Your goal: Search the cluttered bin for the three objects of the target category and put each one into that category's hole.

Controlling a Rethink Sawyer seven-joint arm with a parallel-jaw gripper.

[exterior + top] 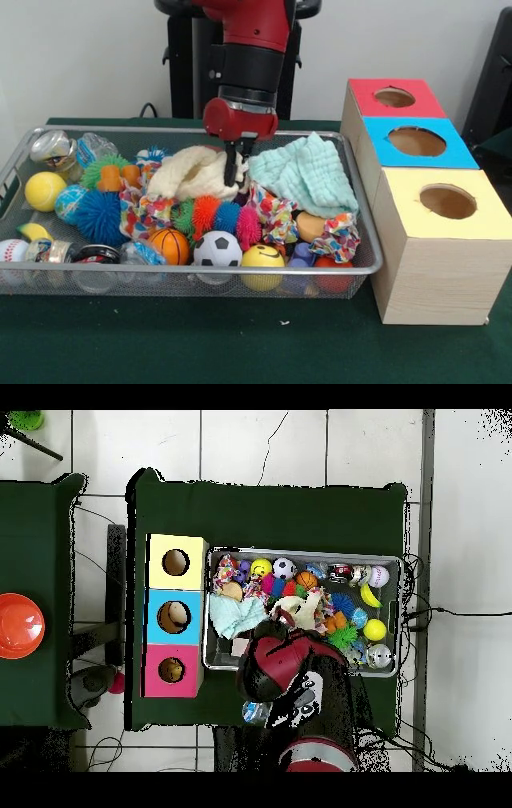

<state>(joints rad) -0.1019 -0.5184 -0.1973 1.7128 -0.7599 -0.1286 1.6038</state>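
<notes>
Cream cloth (192, 173) sits right under the gripper (237, 168), fingers nearly together at its edge; pinch one fold only, then lift clear of the bin (364, 264).

No legible text, labels, brand names or numbers in either view. The only sign-like mark is the printed smiley face on the yellow ball (262, 258) at the front of the wire bin (192, 282). The small jars (54, 152) at the bin's left end may carry labels, but nothing on them reads. The box tops, red (396, 98), blue (416, 142) and yellow (446, 202), are plain colour with no writing.
</notes>
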